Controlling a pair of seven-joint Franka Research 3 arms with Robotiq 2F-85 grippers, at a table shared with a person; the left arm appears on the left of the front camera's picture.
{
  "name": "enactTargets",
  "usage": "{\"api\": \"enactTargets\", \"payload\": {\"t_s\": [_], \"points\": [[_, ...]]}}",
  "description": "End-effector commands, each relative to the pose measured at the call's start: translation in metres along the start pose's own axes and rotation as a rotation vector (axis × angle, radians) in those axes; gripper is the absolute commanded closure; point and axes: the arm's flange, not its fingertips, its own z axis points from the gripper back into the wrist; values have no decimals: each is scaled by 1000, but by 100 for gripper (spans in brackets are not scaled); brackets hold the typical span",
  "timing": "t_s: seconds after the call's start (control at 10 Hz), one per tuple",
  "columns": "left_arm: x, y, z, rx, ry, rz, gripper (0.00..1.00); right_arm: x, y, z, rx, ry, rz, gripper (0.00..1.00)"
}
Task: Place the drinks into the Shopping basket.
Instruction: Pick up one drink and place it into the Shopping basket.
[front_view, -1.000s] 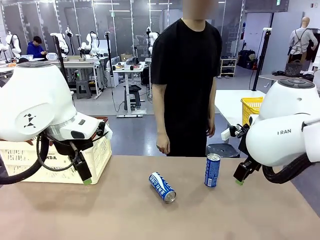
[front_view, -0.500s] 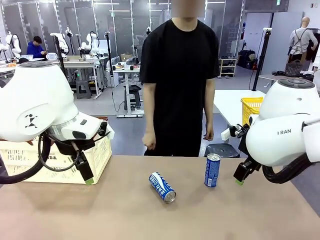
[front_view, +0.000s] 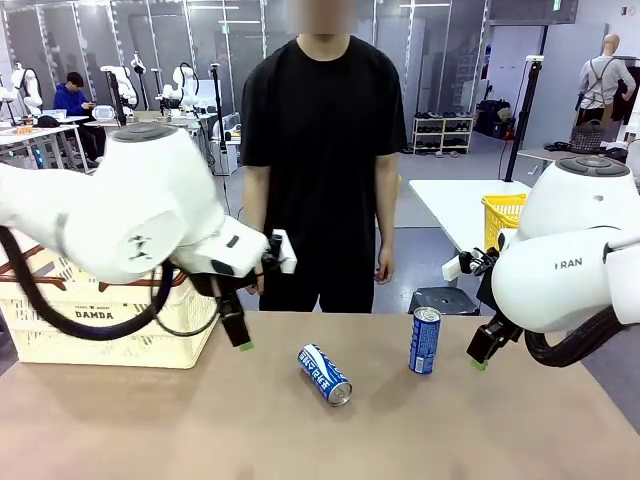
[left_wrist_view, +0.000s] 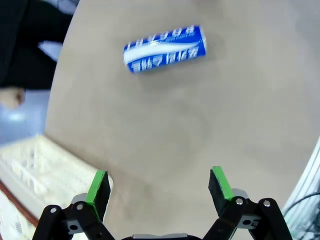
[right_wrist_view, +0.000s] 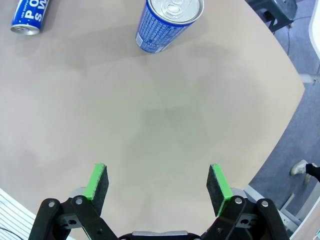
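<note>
Lying blue can (front_view: 324, 374), long axis diagonal, sits just ahead of left gripper (left_wrist_view: 159, 185), the nearer one, jaws apart and empty. Upright can (front_view: 425, 341) stands right of it, near right gripper (right_wrist_view: 157, 182), also apart. Shopping basket (front_view: 110, 320) sits to its left.

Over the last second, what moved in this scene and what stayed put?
The left arm swung from beside the Shopping basket toward the middle of the table. The left gripper, open and empty, now hangs nearer the lying blue can. The person stepped toward picture left. Nothing was grasped or released. Unchanged: both cans, including the upright blue can, the basket, and the open right gripper.
</note>
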Motion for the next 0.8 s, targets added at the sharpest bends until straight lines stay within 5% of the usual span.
{"api": "enactTargets", "payload": {"t_s": [0.0, 0.7], "points": [[29, 15, -21, -15, -17, -156, 0, -1, 0, 0, 1, 2, -3, 1], [82, 21, -89, -47, 11, -549, 0, -1, 0, 0, 1, 2, -3, 1]]}}
